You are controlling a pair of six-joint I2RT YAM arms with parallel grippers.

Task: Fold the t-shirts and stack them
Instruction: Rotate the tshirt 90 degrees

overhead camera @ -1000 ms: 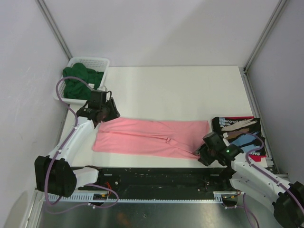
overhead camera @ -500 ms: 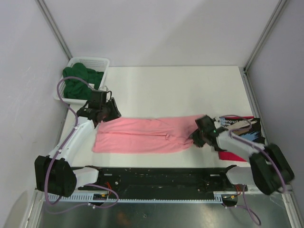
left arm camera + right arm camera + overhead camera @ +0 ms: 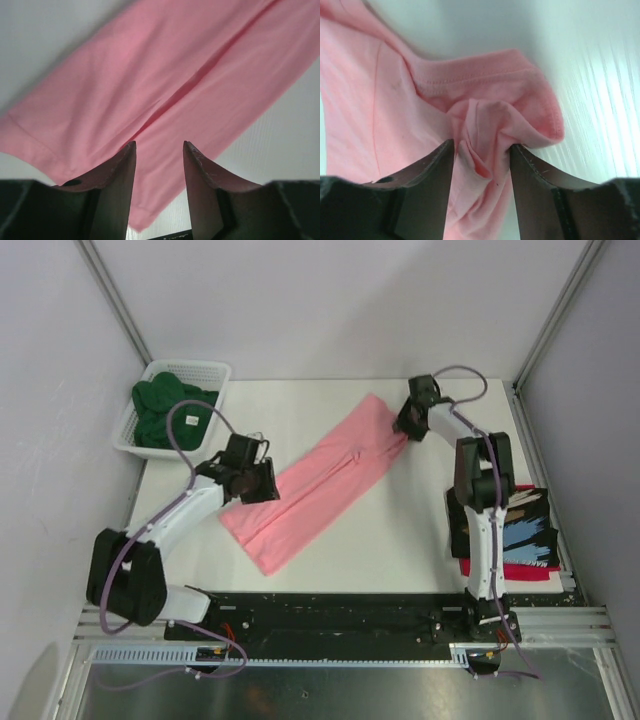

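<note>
The salmon-pink t-shirt lies as a long folded strip, slanting from the near left to the far right of the table. My right gripper is half open at its far right end, and bunched pink cloth sits between the fingers. My left gripper hovers over the strip's left part with its jaws apart. Flat pink cloth shows past its fingers. The dark green tee lies in the basket. The black printed tee lies on the red tee at the right edge.
The white mesh basket stands at the far left corner. My right arm stretches from its base toward the table's far side, next to the stacked tees. A black rail runs along the near edge.
My right gripper carried the pink shirt's right end from the near right to the far side, swinging the strip onto a slant. My left gripper shifted right, over the shirt.
</note>
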